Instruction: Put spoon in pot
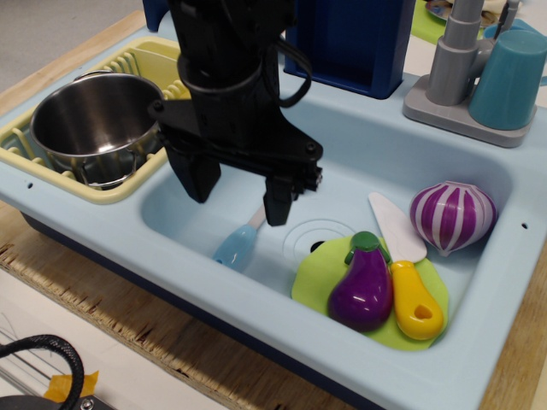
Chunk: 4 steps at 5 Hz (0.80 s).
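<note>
Honestly, I fear my gripper (242, 190), jaws spread over the spoon (235, 247) (bowl hidden), pinches off-centre and flips it.

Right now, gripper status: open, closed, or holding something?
Gripper: open, holding nothing, fingers spread above the spoon in the sink.

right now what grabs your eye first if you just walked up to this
The black gripper looms over the middle of the pale blue sink, jaws spread above the spoon, of which only the light blue handle and a bit of the pale stem show. Right of it, a purple eggplant lies on a green plate, and the shiny pot sits in the yellow rack at left.
</note>
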Available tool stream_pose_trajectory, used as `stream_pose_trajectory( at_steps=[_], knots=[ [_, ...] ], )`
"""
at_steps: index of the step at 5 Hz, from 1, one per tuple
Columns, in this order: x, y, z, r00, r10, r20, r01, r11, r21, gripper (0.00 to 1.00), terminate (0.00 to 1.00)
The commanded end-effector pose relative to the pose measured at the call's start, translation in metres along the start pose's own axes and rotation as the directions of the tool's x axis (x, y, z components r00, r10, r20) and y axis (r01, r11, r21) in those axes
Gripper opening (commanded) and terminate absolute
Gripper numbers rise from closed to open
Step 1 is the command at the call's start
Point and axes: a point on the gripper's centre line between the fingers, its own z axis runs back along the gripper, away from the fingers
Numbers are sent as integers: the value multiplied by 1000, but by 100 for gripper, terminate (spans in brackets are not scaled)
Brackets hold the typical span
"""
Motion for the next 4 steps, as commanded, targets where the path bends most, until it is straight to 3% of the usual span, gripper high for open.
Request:
stream_pose_trajectory(
  at_steps=[1, 3, 4],
  knots=[
    [-4, 3, -16, 1000, 21, -18, -22, 1000, -5, 100, 0],
    [5, 12, -34, 1000, -5, -15, 6, 999, 41, 100, 0],
    [8, 13, -45, 1000, -13, -24, 13, 1000, 26, 100, 0]
  ],
)
